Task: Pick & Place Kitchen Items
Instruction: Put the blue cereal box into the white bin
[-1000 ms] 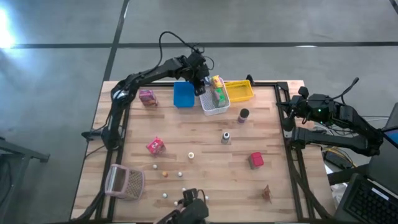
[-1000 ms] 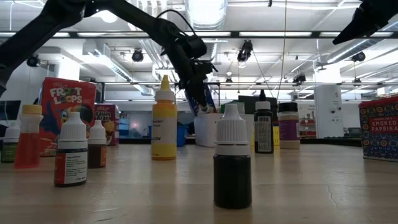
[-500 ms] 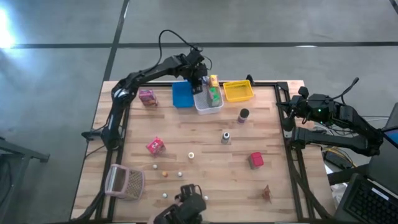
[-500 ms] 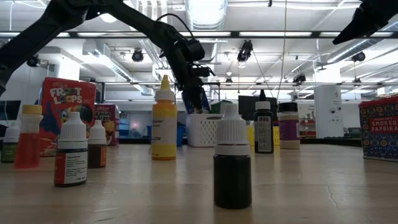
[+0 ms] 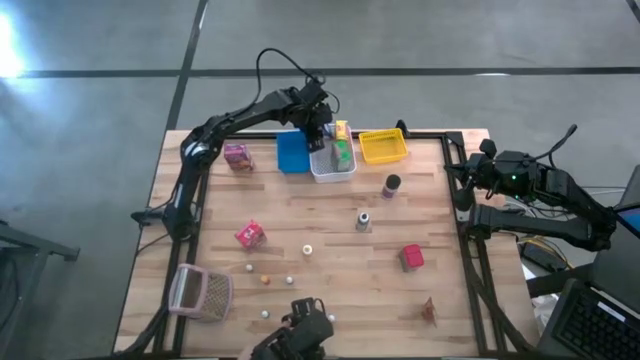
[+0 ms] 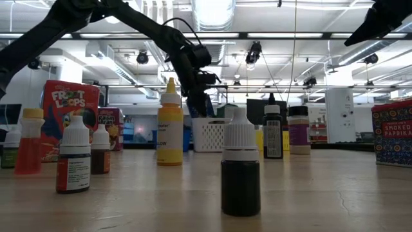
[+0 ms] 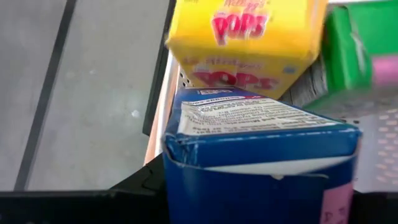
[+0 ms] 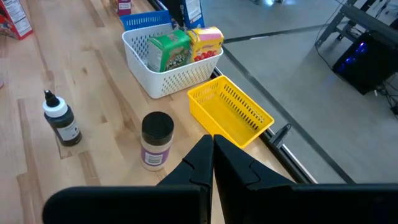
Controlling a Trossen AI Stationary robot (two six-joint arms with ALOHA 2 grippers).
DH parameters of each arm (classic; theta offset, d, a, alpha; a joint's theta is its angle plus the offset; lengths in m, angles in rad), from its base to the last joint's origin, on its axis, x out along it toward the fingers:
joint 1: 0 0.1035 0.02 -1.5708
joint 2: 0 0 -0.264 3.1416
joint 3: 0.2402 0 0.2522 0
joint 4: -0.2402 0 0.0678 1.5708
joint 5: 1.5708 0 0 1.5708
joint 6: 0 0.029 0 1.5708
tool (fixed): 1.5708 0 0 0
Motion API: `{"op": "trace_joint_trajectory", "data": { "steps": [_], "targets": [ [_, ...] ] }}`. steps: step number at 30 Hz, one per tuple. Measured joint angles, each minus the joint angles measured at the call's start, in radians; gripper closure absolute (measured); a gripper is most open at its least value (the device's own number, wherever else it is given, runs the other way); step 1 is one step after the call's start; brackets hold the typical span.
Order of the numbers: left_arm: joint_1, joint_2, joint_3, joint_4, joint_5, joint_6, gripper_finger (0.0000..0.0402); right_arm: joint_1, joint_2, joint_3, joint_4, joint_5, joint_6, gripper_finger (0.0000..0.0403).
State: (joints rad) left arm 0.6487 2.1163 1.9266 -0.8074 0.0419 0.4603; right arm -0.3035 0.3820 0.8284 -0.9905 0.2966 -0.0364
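Hanging over the white bin (image 5: 333,170), a blue box (image 7: 261,158) is gripped by the left fingers (image 5: 318,128) for dropping inside, while the right fingers (image 8: 213,163) are pressed shut beside the table (image 5: 330,280).

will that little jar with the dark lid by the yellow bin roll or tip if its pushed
The jar stands upright on a flat base, so a low push would probably slide it. It is taller than wide with a broad lid, so a push near the top might tip it. Once on its round side, it would likely roll across the table.
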Motion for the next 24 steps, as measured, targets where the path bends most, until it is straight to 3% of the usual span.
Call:
{"op": "trace_joint_trajectory", "data": {
  "steps": [8, 24],
  "targets": [
    [-0.002, 0.058, 0.000, 0.010, 0.000, 0.003, 0.0225, 0.000, 0.000, 0.000, 0.000, 0.000, 0.000, 0.0394],
    [-0.003, 0.061, 0.000, 0.040, -0.018, 0.016, 0.0225, 0.000, 0.000, 0.000, 0.000, 0.000, 0.001, 0.0394]
  ]
}}
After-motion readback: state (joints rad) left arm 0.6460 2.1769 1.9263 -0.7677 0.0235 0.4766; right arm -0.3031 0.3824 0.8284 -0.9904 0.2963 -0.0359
